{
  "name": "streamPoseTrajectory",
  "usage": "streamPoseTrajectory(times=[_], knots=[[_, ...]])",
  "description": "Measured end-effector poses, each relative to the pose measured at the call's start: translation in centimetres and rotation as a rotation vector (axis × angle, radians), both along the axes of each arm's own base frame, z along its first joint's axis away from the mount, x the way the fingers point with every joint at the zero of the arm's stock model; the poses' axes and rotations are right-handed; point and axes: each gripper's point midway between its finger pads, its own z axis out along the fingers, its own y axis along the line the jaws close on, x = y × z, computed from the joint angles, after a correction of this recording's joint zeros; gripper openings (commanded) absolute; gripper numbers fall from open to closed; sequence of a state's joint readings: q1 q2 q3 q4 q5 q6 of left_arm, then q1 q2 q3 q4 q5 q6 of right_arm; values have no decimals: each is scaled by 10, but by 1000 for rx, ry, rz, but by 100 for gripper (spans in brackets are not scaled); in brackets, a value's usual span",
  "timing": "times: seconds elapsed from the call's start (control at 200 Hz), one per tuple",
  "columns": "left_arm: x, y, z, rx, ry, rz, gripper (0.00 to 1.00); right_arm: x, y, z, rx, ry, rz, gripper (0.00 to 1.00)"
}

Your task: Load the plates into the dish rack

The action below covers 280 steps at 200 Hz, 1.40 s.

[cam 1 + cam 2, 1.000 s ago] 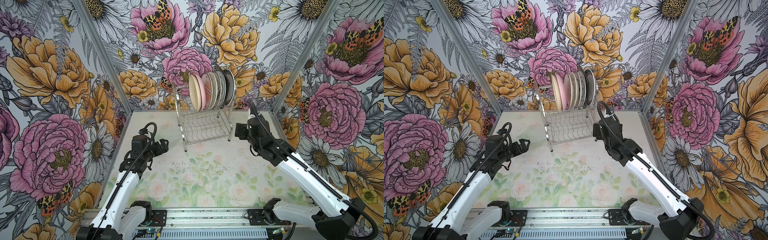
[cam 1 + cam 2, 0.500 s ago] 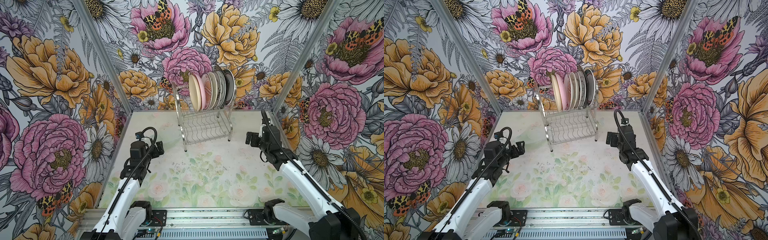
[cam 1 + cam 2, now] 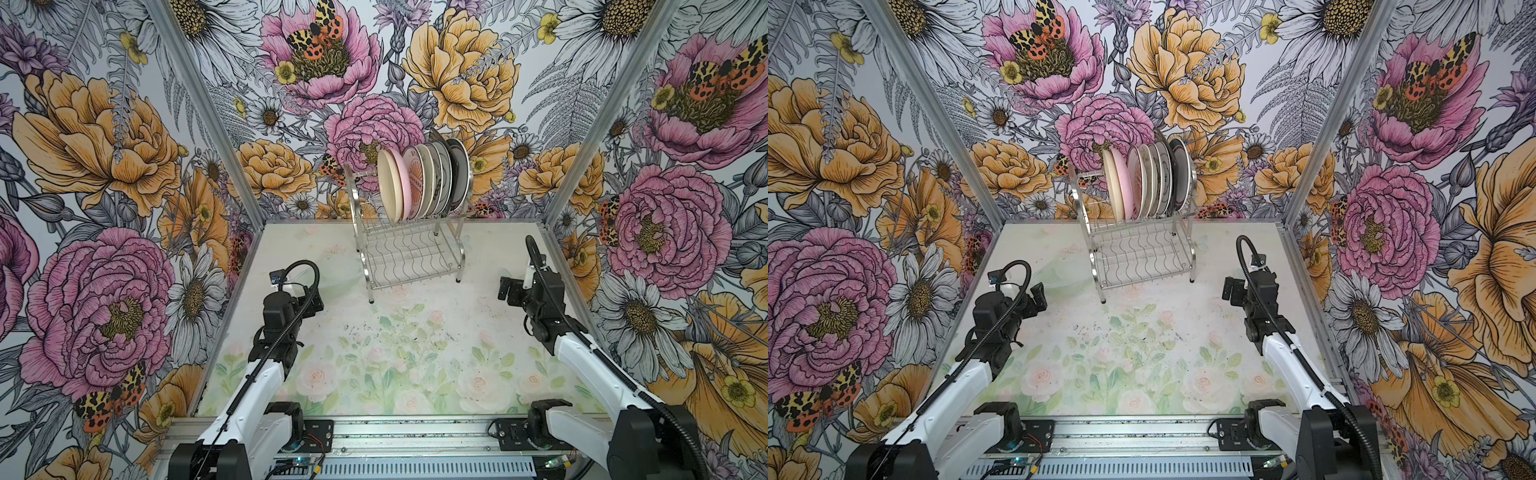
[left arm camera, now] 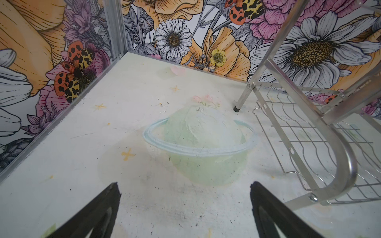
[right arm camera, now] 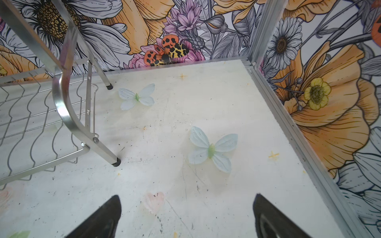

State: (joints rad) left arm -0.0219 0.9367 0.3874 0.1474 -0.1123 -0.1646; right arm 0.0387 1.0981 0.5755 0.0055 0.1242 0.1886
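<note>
The plates (image 3: 424,178) stand on edge in a tight row in the upper shelf (image 3: 451,216) of the dish rack (image 3: 365,249), at the back of the table (image 3: 415,332); the lower shelf (image 3: 411,262) holds nothing, and no plate shows on the table in any view. They look like glazed dinnerware, so they are probably stiff, fairly heavy for a two-finger pinch, slick on the faces and apt to chip or break if knocked together. The exposed upper rim is likely the best place to take hold, pinching across the thickness, since the faces are packed too close to get a finger between. The left gripper (image 3: 311,297) hangs low over the table, near the rack's front left leg, its jaws spread wide with nothing between them. The right gripper (image 3: 509,291) sits beside the rack's right side, equally wide open and empty. Both are well below the row of plates and clear of the rack, touching neither.
</note>
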Motion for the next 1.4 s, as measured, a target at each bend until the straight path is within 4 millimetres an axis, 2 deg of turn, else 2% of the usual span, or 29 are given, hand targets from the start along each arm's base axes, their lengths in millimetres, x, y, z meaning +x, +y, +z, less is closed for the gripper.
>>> streamPoseTrajectory(times=[0.245, 0.425, 0.726, 0.856, 1.131, 1.401], knots=[[10, 6, -11, 48, -39, 23, 99, 13, -12, -23, 0, -26, -21, 100], [24, 9, -18, 77, -57, 33, 99, 28, -12, -37, -20, -53, -5, 99], [42, 10, -31, 116, -81, 26, 99, 39, -10, -38, -50, -119, 27, 100], [47, 14, -27, 129, -113, 35, 99, 42, -12, -39, -56, -153, 26, 100], [56, 21, -35, 129, -136, 50, 99, 43, -12, -58, -64, -157, 35, 100], [59, 22, -48, 126, -123, 49, 99, 45, -12, -52, -67, -196, 35, 99]])
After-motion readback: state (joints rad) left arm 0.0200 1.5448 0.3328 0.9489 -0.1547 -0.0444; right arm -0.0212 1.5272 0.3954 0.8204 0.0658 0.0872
